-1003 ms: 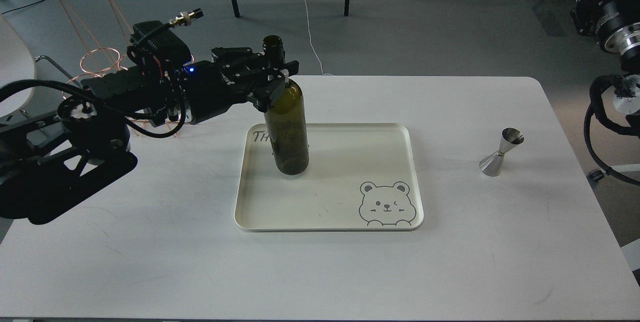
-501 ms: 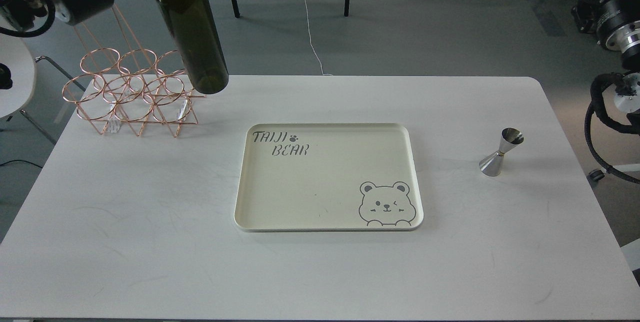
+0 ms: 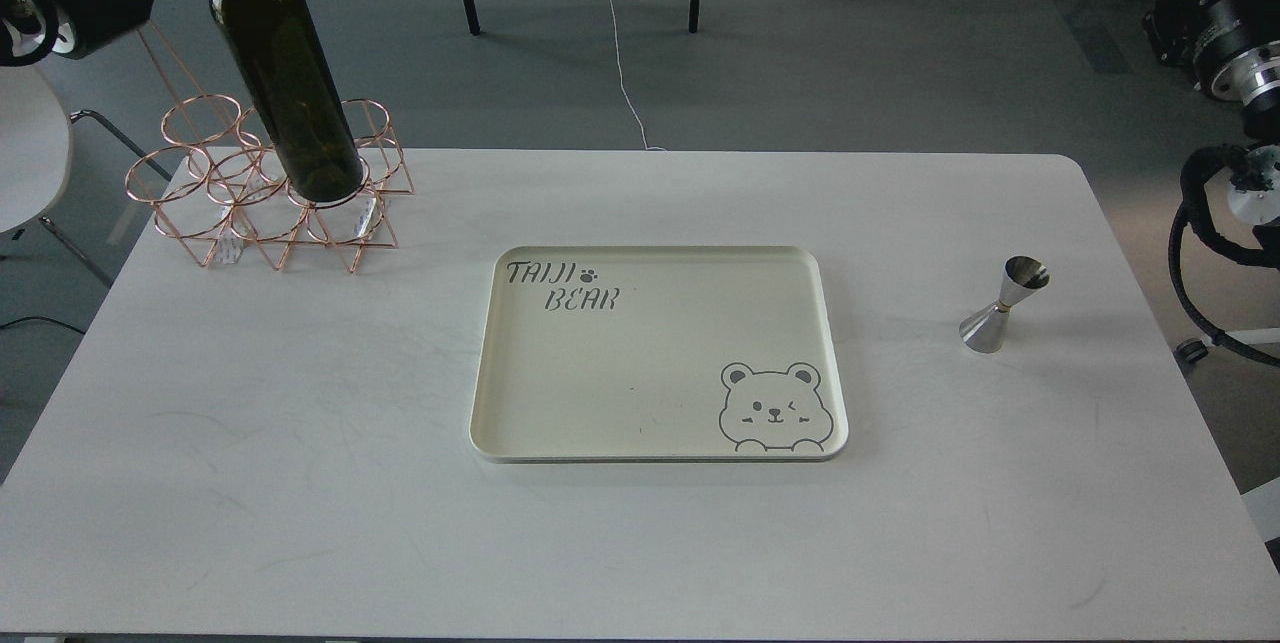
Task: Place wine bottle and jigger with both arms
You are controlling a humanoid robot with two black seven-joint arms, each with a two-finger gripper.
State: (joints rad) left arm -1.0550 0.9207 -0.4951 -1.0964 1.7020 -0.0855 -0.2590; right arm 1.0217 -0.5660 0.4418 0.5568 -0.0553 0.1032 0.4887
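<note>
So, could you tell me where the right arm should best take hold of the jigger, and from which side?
Grip the jigger at its narrow waist, probably coming in level from the right: it stands upright, tilted only by the view, on the open table, and both cones flare away from there.

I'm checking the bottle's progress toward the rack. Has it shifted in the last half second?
Yes. The wine bottle has moved left and down relative to the copper wire rack; its base now overlaps the rack's rings instead of hanging past its right end.
</note>
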